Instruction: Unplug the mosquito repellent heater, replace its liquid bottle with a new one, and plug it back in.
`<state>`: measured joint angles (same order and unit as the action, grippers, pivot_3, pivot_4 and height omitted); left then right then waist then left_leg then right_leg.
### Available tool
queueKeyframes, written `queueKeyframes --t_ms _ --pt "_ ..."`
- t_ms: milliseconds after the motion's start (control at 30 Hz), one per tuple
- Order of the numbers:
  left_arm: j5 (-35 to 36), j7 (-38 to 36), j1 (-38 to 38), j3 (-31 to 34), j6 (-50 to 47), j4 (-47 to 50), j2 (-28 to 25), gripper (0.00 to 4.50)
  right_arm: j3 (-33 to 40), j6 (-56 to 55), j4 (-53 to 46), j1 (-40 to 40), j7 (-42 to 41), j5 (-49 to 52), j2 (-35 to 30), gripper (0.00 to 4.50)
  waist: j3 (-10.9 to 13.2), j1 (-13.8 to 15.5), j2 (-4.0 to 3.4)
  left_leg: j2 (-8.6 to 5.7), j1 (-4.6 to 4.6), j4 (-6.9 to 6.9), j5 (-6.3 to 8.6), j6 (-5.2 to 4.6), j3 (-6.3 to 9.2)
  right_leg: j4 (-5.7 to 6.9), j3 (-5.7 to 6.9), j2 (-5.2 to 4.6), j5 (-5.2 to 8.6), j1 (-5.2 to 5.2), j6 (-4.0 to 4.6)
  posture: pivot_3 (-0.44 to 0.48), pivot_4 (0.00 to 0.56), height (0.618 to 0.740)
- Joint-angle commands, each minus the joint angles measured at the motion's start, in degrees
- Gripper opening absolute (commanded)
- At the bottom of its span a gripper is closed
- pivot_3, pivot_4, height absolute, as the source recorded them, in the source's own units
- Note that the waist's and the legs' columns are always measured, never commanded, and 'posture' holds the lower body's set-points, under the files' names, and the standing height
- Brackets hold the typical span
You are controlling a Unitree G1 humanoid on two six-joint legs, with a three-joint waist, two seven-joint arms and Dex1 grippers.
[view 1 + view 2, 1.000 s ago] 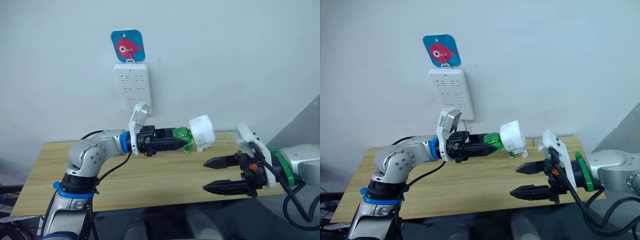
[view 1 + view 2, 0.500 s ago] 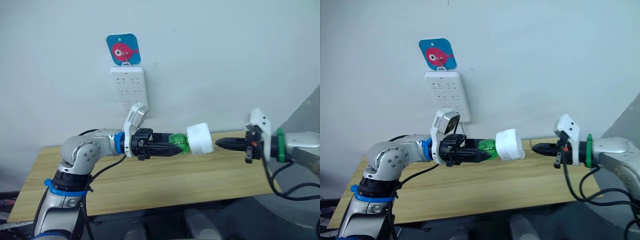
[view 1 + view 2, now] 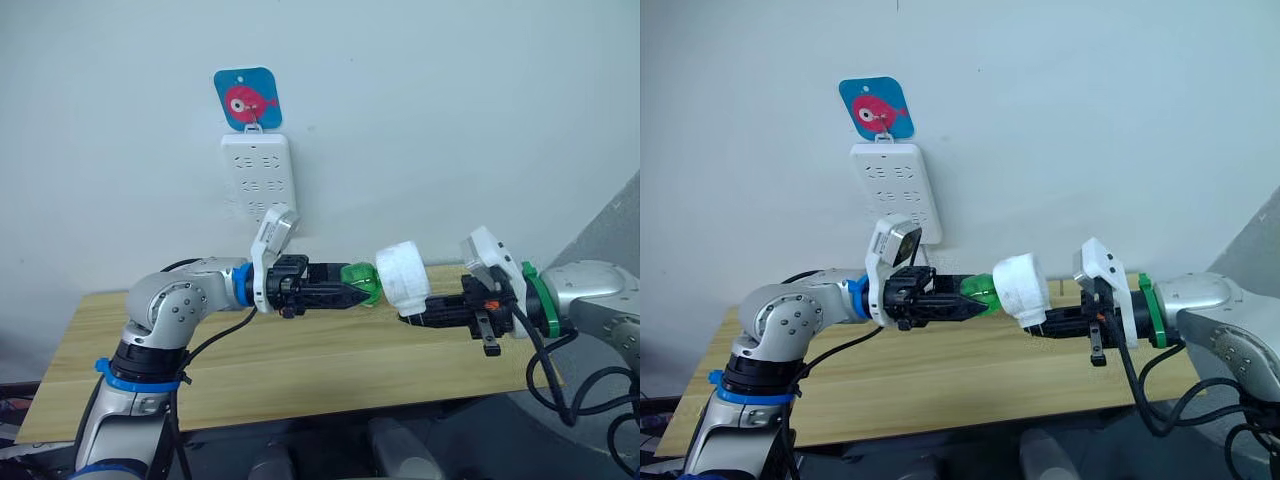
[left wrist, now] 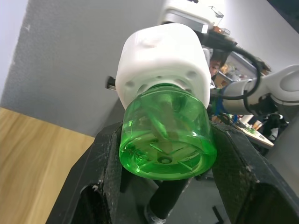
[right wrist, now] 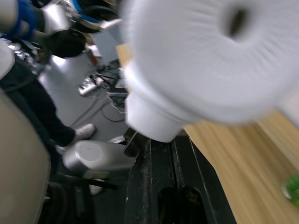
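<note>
- The mosquito repellent heater (image 3: 403,277) is hanging in mid-air at the centre of the head view, above the wooden table (image 3: 300,360), with its green liquid bottle (image 3: 361,283) sticking out of it toward frame left.
- My left gripper (image 3: 352,294) is clamping that bottle; the left wrist view is showing my two black fingers (image 4: 105,163) pressing the bottle's sides, base toward the camera.
- My right gripper (image 3: 408,318) is reaching in from frame right, its tips at the heater's lower edge. The right wrist view is showing my fingers lying together beneath the white body (image 5: 205,60); whether they are pinching it I cannot tell.
- The white power strip (image 3: 259,180) is hanging on the wall at upper left, under a blue fish hook (image 3: 248,98).
</note>
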<state>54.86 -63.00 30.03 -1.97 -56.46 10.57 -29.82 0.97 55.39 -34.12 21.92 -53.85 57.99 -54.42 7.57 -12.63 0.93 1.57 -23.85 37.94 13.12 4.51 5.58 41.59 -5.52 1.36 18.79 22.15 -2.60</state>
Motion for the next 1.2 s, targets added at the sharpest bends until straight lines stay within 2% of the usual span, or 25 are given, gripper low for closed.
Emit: queueKeyframes --t_ms 33,267,500,867,1200 --pt "-2.5 -0.3 0.9 -0.5 3.3 0.1 0.1 2.34 3.3 1.6 -1.8 2.2 1.4 4.6 -0.2 0.00 0.0 0.0 0.00 0.00 0.00 0.00 0.00 0.00 -0.01 0.00 0.00 0.00 0.00 0.00 0.00 -0.254 0.054 0.692" --pt "-8.3 -1.8 0.3 -3.1 8.1 -0.1 -0.5 2.34 5.0 4.1 -0.3 7.0 10.4 13.7 3.6 0.00 0.0 -0.1 -0.01 0.00 0.00 -0.01 0.00 0.00 -0.01 0.00 -0.01 0.00 0.00 0.00 0.00 -0.254 0.055 0.692" --pt "-11.5 -5.0 -0.3 -5.4 11.1 0.7 -2.3 2.34 4.5 4.7 3.5 10.6 17.8 14.1 6.9 0.00 0.0 -0.1 -0.02 0.00 -0.01 -0.01 0.00 0.00 -0.03 0.00 -0.02 0.00 0.00 0.01 0.00 -0.253 0.056 0.692" --pt "-11.5 -7.8 -1.6 -5.9 11.2 2.1 -3.6 2.34 2.9 4.3 6.8 13.0 19.6 7.8 7.9 0.00 0.0 -0.1 -0.02 0.01 -0.01 -0.02 0.00 0.00 -0.04 0.00 -0.03 0.00 0.00 0.03 0.00 -0.248 0.056 0.692" --pt "-8.6 -9.0 -1.6 -4.6 8.2 2.4 -4.1 2.34 3.5 3.7 8.6 12.2 18.8 3.1 8.6 0.00 0.0 -0.1 -0.02 0.01 -0.01 -0.03 0.00 0.00 -0.03 0.00 -0.02 0.00 0.00 0.04 0.00 -0.250 0.055 0.692"
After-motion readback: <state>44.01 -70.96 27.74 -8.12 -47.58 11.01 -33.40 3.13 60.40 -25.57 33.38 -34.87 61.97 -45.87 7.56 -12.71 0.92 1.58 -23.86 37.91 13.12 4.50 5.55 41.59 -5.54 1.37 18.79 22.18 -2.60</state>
